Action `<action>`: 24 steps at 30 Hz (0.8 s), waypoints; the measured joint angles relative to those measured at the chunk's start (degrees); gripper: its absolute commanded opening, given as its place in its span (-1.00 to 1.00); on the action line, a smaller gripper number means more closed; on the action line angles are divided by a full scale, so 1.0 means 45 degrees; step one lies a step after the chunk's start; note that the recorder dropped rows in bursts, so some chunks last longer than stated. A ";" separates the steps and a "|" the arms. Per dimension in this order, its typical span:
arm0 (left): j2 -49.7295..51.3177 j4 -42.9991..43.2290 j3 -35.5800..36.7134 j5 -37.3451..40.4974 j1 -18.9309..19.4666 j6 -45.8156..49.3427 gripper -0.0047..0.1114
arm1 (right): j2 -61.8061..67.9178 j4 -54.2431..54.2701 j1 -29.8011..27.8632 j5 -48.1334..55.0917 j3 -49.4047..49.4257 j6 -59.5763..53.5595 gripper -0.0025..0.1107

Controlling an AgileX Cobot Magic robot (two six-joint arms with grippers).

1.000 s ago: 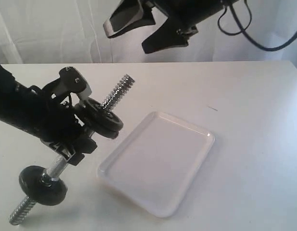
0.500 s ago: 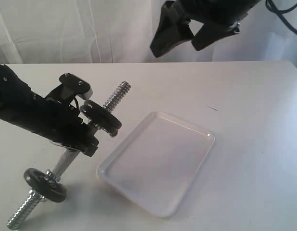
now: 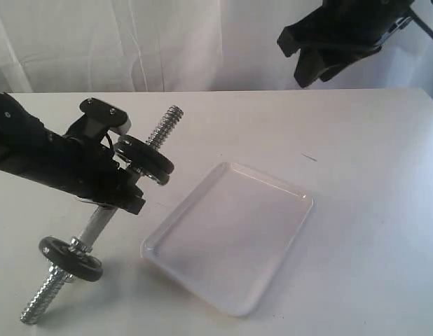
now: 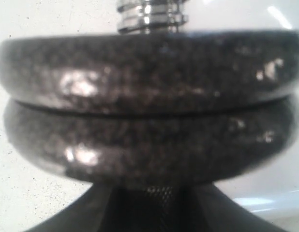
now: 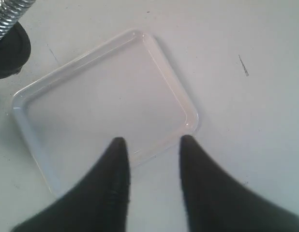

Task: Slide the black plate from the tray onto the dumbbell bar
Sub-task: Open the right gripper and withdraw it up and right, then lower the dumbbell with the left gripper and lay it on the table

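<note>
Two discs, stacked: the black plate [image 4: 149,67] lay flush on a second disc [image 4: 149,150]. Both were round and thick-rimmed, with a pebbled dull-black skin catching small highlights.
Black plate, place: on the upper end of the dumbbell bar [image 3: 97,222], outermost of the pair, with bare chrome thread beyond it.
Dumbbell bar: a slim chrome rod, coarsely threaded at both ends and knurled in the middle, held on a slant. A third black disc [image 3: 71,259] sat near its lower end.
Tray [image 3: 304,198]: clear whitish plastic, rectangular, with rounded corners and a low rim. It lay flat on the white table [image 3: 370,175] beside the bar.
Left gripper [image 3: 122,185]: clenched on the bar's middle, just below the stacked pair.
Right gripper [image 5: 153,140]: black tapered fingers stood parted with nothing between them, high above the tray.
Change over the last second: the right gripper had moved from top centre to top right and its fingers had drawn closer. The bar's upper end had shifted slightly left, and the tray had not moved.
</note>
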 measured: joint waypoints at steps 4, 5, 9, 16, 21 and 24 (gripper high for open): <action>0.0000 0.0000 0.0000 -0.0075 0.0000 -0.0131 -0.92 | 0.0000 0.0000 0.0000 0.0000 0.0000 0.0102 -0.96; 0.0000 0.0000 0.0000 -0.0083 0.0000 -0.0225 -0.92 | -0.0030 0.0000 0.0000 0.0000 0.0000 0.0102 -0.96; 0.0000 0.0000 0.0000 0.0021 0.0226 -0.0871 -0.92 | -0.0423 0.0183 0.0000 0.0022 0.0022 0.0151 -0.96; 0.0000 -0.0164 -0.0023 0.0582 0.1526 -0.1976 -0.92 | -0.2631 0.0467 0.0000 -0.1829 0.1561 0.0151 -0.96; 0.0000 -0.0187 -0.0023 0.0439 0.1834 -0.2125 -0.92 | -0.3994 0.0483 0.0000 -0.2268 0.3089 0.0151 -0.96; 0.0000 -0.0187 -0.0101 0.0597 0.1834 -0.1933 -0.92 | -0.4710 0.0483 0.0000 -0.2291 0.4129 0.0151 -0.96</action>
